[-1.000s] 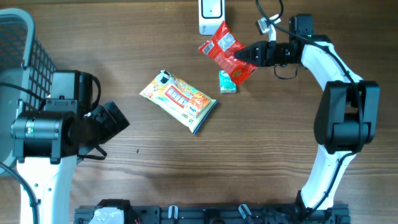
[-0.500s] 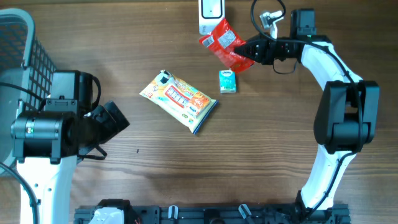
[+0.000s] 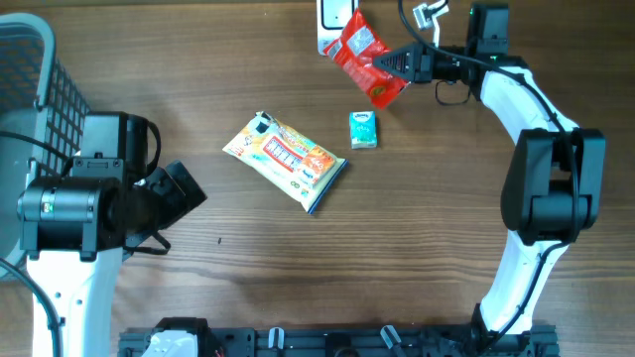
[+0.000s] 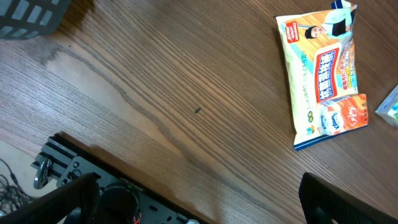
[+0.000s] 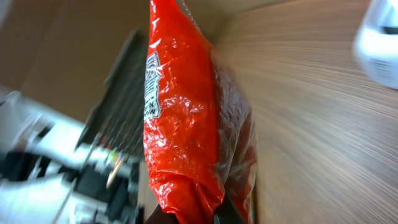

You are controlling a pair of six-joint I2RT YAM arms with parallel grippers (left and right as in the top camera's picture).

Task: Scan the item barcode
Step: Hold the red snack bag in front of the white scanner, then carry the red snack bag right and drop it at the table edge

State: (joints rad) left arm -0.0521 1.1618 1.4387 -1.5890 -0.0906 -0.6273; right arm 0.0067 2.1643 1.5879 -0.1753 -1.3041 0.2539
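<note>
Right gripper (image 3: 397, 63) clamps the red packet (image 3: 362, 55) by the scanner (image 3: 333, 18), bench's far edge; left gripper (image 3: 179, 194) gapes wide, empty. The scan seems pending.

Nothing reads clearly: the fine print on the red packet's (image 5: 186, 137) white label (image 5: 151, 81) and the white characters on the yellow bag's (image 4: 311, 118) red panel (image 4: 331, 71) are too blurred.

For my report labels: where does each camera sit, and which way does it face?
Overhead: above the table, facing straight down; both arms show, right fingers holding the red packet.
Left wrist: faces down at the snack bag; open left fingers at bottom corners.
Right wrist: looks along its fingers at the red packet.
Shared: overhead and right wrist both show that packet.
</note>
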